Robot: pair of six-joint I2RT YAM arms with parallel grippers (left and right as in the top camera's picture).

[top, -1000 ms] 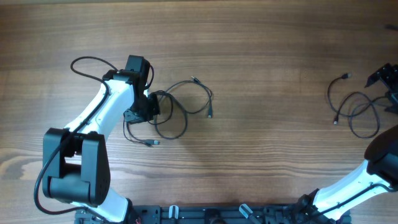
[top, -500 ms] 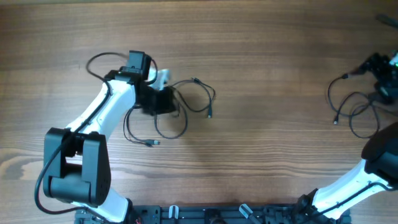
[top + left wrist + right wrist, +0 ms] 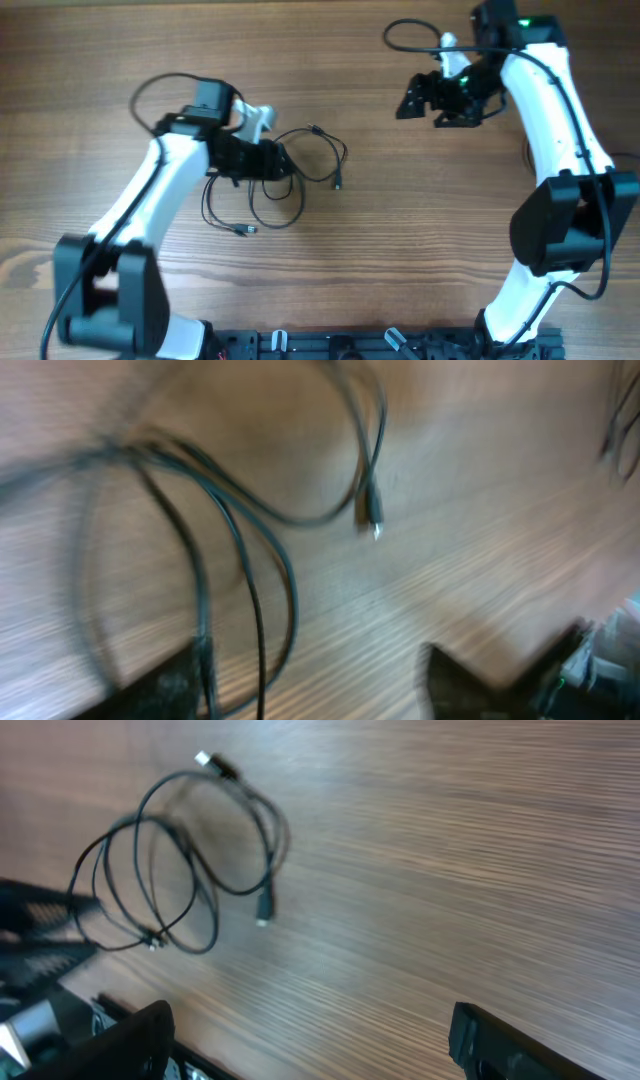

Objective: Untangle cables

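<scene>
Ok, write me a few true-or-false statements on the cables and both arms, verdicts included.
1. The jaws of the right arm hold a cable. False: they stand open and empty over bare wood.
2. The cables lie in loose loops by the jaws of the left arm. True.
3. A plug end shows in the left wrist view. True.
4. The cables lie on a white cloth. False: they lie on a wooden table.

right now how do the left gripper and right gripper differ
The left gripper is right at the cables, loops running beside its fingers; the right gripper is over bare table, apart from them. The left gripper is mid-table; the right gripper sits nearer the far edge. Both are open, holding nothing.
</scene>
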